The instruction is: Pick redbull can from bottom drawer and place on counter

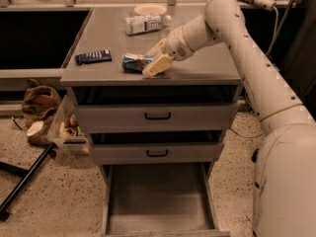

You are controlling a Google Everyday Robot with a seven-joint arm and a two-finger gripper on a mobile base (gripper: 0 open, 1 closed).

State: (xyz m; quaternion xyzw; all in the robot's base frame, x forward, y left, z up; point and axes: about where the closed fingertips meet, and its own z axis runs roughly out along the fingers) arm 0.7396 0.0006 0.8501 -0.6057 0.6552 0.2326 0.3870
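Gripper (157, 58) is parked low at the right end of the redbull can (132, 61). From where I'm standing I can tell it has let go of the can. The can is lying on its side on the worktop (207, 68), not in the bottom drawer (158, 201), which hangs open well below the can. So I'd call the job basically done bar the retreat.

The worry is that a can on its side rolls, and the worktop's front edge is near the can on my side. If the arm pulls back while dragging or nudging it, I reckon it trundles off the edge toward that open drawer or the floor. The dark remote bar (93, 57) left of the can and the white bottle (143, 23) behind the can look safely apart.
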